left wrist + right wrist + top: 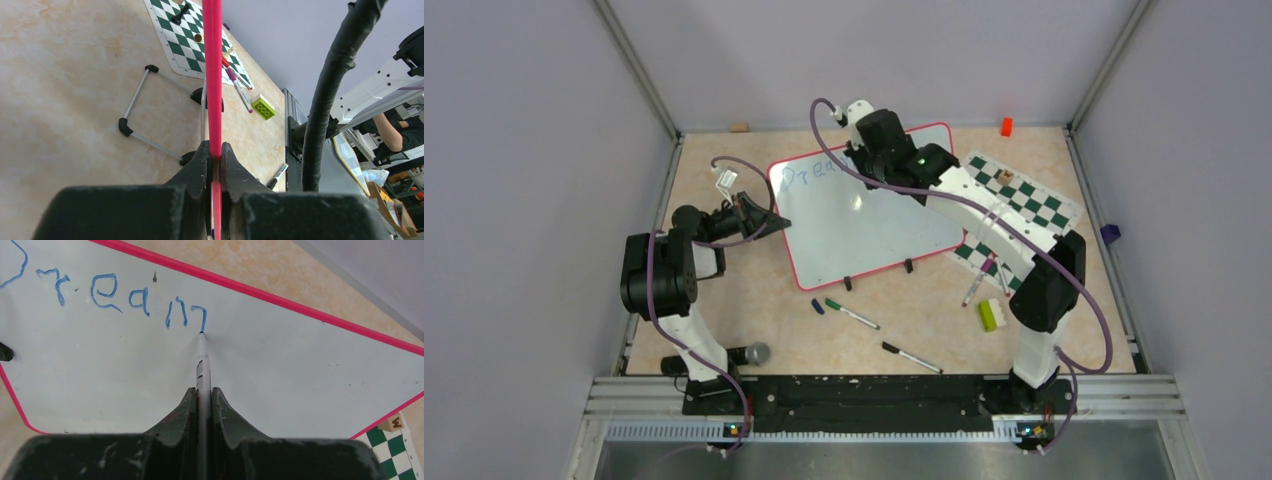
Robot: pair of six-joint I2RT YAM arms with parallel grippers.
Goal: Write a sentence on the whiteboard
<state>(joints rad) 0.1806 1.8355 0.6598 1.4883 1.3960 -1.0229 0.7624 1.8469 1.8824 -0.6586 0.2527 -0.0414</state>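
The whiteboard [864, 220] sits mid-table toward the back, propped on two black feet, with the checkered chess mat [1029, 205] just beside its right corner. The left gripper [215, 150] is clenched on the board's red frame [212, 75] at the left edge. The right gripper [202, 392] grasps a thin white marker [201, 362], its tip touching the glossy surface right under the last stroke. The sentence [120, 297] so far reads "Dream" in wobbly blue letters near the top left corner. Two loose markers [852, 314] and a green brick [989, 315] lie on the table near the arms.
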